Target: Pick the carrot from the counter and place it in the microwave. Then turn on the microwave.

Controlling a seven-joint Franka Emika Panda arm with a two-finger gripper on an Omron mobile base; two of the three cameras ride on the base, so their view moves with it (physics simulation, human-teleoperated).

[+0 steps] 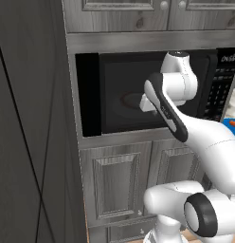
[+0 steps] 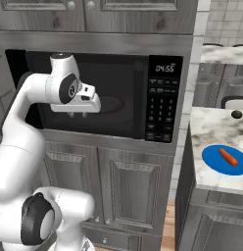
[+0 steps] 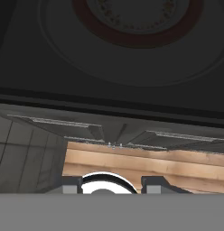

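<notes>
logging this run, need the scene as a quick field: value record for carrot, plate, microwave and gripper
carrot: small orange stick, lying on the blue plate
blue plate: round, on the marble counter right of the microwave
microwave: built-in, black, door closed, a red-rimmed plate inside
keypad: lit display at the top right
gripper: in front of the microwave door, fingers pointing down, jaws apart, nothing between them

A round blue plate lies flat, grey panelled cabinet doors below, wooden floor beneath.
</notes>
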